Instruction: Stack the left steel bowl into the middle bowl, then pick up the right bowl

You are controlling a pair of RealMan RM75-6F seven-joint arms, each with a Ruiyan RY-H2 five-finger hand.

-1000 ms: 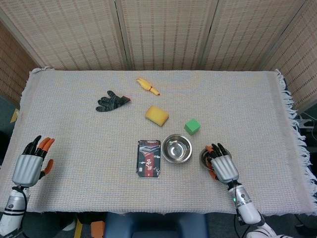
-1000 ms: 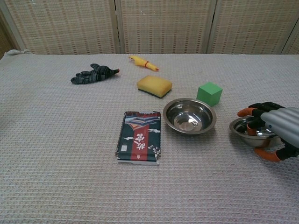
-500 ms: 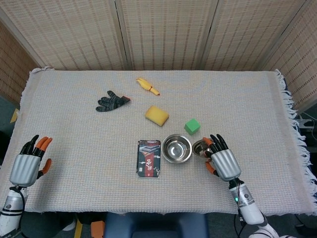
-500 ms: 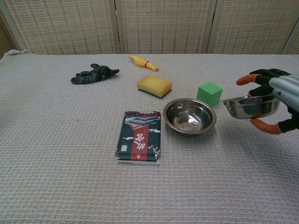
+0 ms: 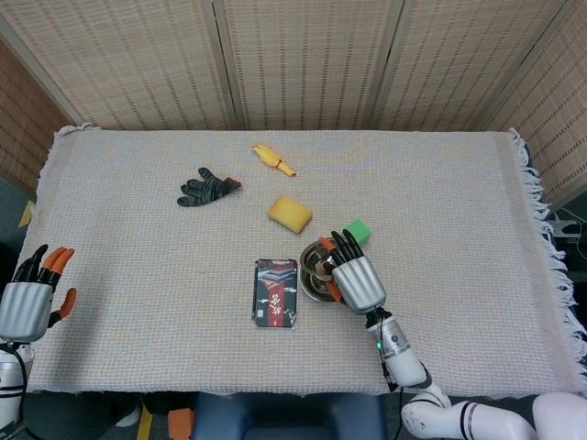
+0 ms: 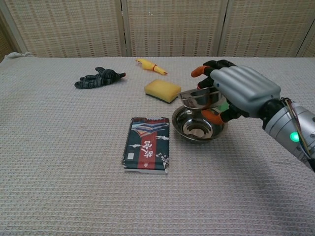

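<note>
My right hand (image 5: 354,280) (image 6: 242,91) grips a small steel bowl (image 6: 199,97) by its rim and holds it just above a larger steel bowl (image 6: 193,129) (image 5: 312,285) that rests on the cloth at the table's middle. The held bowl hangs a little tilted, clear of the one below. In the head view my right hand covers only the right part of both bowls. No third bowl shows in either view. My left hand (image 5: 29,302) hovers at the table's left edge with its fingers apart and nothing in it.
A dark patterned book (image 5: 276,292) (image 6: 146,143) lies just left of the bowls. A yellow sponge (image 5: 290,213) (image 6: 163,90) and a green cube (image 5: 359,227) sit right behind them. Farther back lie a dark glove (image 5: 208,188) and a yellow rubber chicken (image 5: 273,159).
My right hand lifted the small bowl off the cloth at the right and carried it left, over the middle bowl. My left hand drew back slightly toward the table's left edge.
</note>
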